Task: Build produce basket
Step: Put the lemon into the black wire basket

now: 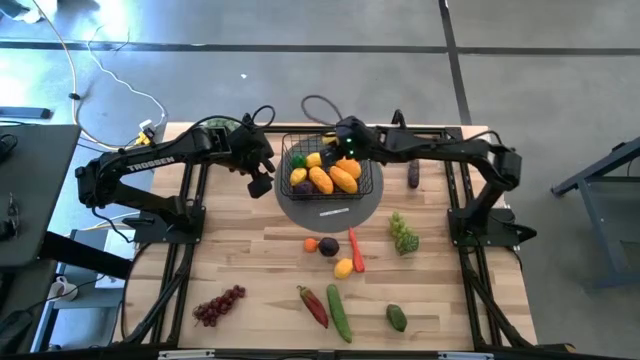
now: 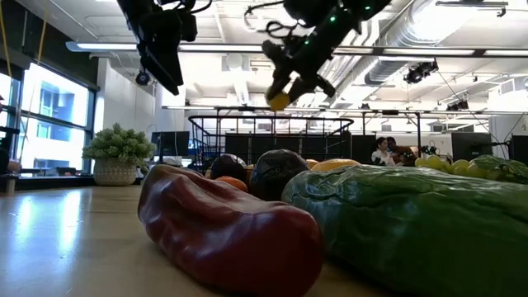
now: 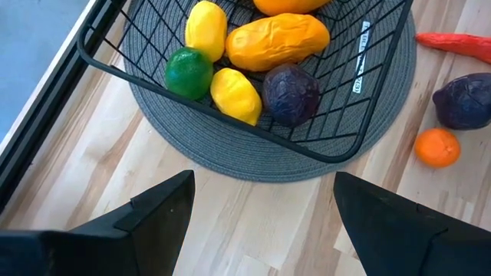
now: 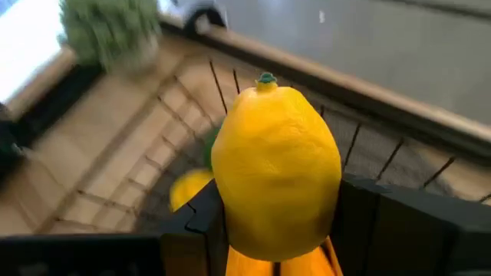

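Note:
The black wire basket (image 1: 300,150) stands on a grey round disc (image 1: 330,208) at the table's far middle. In it lie lemons (image 3: 205,29), a lime (image 3: 189,72), mangoes (image 3: 278,42) and a dark purple piece (image 3: 291,93). Above the basket's far part my right gripper (image 1: 338,142) is shut on a yellow lemon (image 4: 276,169). My left gripper (image 3: 265,184) hangs open just left of the basket, with nothing between its fingers. More produce lies on the near half of the table. My right gripper pinches the lemon by its two opposite sides (image 4: 230,192) between its two fingers (image 4: 368,215). The lemon's green stem tip (image 4: 266,78) points away from the gripper. The fingers slant down from the table's right. The lemon (image 2: 279,99) hangs clear above the basket.
Near the basket lie an aubergine (image 1: 413,175), green grapes (image 1: 403,235), an orange (image 1: 311,245), a purple piece (image 1: 329,246) and a thin red chilli (image 1: 355,250). Toward the near edge are purple grapes (image 1: 218,305), a red pepper (image 1: 313,305), a cucumber (image 1: 339,312) and an avocado (image 1: 397,317).

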Motion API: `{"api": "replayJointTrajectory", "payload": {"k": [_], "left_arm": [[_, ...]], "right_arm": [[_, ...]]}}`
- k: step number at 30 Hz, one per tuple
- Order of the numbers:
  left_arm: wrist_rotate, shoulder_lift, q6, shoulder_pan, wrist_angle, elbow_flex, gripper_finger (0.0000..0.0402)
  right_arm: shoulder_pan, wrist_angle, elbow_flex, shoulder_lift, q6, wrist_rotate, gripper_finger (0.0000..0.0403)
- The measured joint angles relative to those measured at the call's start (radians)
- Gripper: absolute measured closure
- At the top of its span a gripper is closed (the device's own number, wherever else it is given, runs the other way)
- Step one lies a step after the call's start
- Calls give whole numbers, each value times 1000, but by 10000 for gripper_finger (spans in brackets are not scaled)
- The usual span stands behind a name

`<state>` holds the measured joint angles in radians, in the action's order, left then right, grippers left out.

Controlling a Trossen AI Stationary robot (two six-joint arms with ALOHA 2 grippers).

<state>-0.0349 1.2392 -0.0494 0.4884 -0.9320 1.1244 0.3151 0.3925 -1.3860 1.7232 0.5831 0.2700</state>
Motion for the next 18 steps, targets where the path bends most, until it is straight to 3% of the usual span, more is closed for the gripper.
{"api": "replayJointTrajectory", "payload": {"k": [5, 8, 14, 18], "left_arm": [[-2, 0, 0, 0, 0, 0, 101], [-2, 0, 0, 0, 0, 0, 101], [-2, 0, 0, 0, 0, 0, 101], [-2, 0, 0, 0, 1, 0, 101]], "right_arm": [[16, 84, -80, 92, -14, -51, 264], [25, 106, -99, 133, 2, -86, 243], [42, 106, -100, 153, -8, -194, 224], [52, 105, -100, 154, -16, -210, 222]]}}
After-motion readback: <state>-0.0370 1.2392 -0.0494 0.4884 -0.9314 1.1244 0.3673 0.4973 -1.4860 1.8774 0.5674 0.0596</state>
